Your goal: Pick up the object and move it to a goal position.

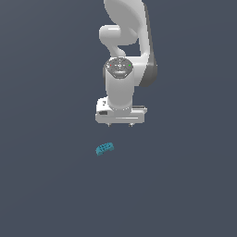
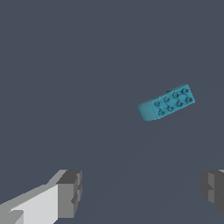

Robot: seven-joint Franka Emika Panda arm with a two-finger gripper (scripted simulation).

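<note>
In the exterior view the white arm hangs over a plain dark counter (image 1: 46, 185), its gripper (image 1: 120, 124) pointing down with only short finger stubs showing below the hand. The block (image 1: 104, 148), a tiny teal piece, lies on the counter just below the gripper and a little toward the exterior view's left, apart from it and untouched. In the wrist view the two fingertips (image 2: 70, 192) stand wide apart with nothing between them, so the gripper is spread and empty. The block (image 2: 166, 103) shows a studded top face and lies at a slant, off the line between the fingers. No goal marker is visible. By my judgement the task has barely begun: aligning, descending, grasping, lifting and carrying all remain.
</note>
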